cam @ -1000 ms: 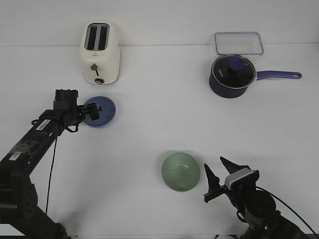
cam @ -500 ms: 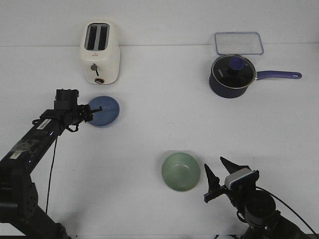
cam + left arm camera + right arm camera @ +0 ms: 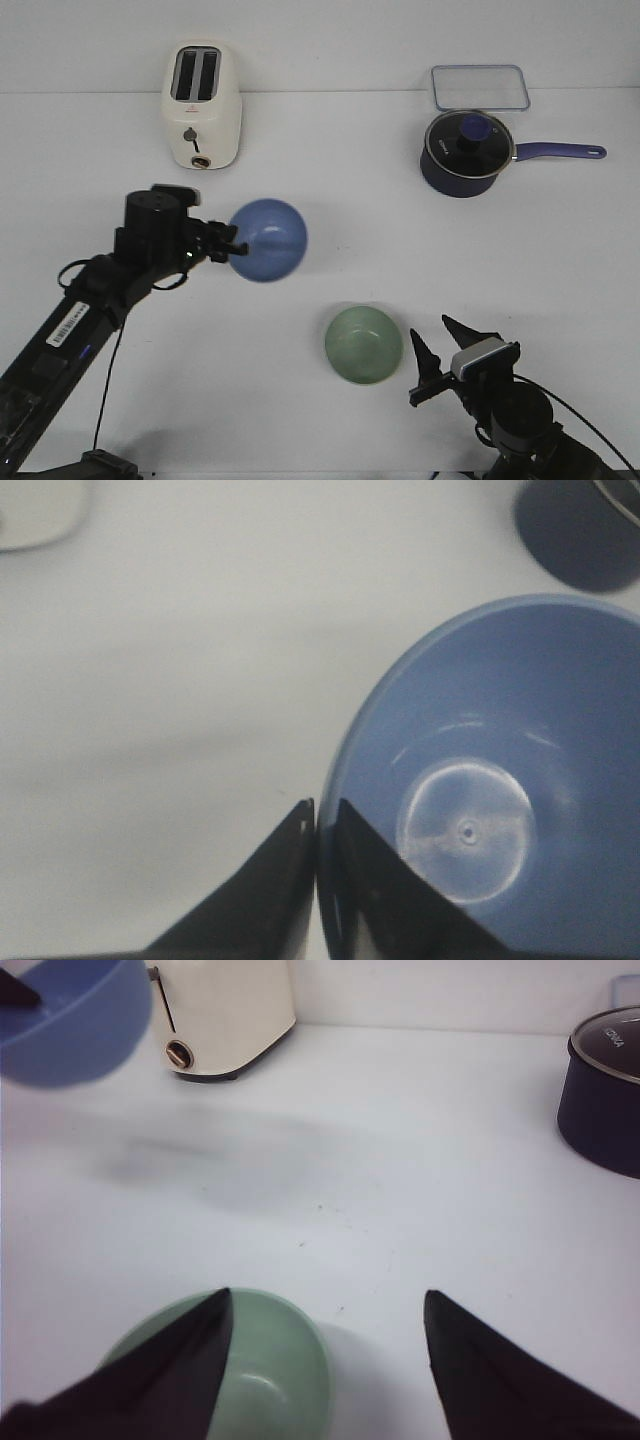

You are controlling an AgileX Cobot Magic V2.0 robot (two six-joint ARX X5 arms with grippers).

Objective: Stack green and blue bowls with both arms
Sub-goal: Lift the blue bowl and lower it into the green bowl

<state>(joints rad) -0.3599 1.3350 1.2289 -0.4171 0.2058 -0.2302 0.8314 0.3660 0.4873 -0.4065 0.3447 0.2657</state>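
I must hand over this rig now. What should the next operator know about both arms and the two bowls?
Left gripper: jaws shut on the rim of the blue bowl, which is held off the table, between the toaster and the green bowl.
Right gripper: jaws open, empty, above the table beside the green bowl, which sits upright on the table.
Done: blue bowl is picked up.
Left: bring the two bowls together, one nested inside the other, then release.
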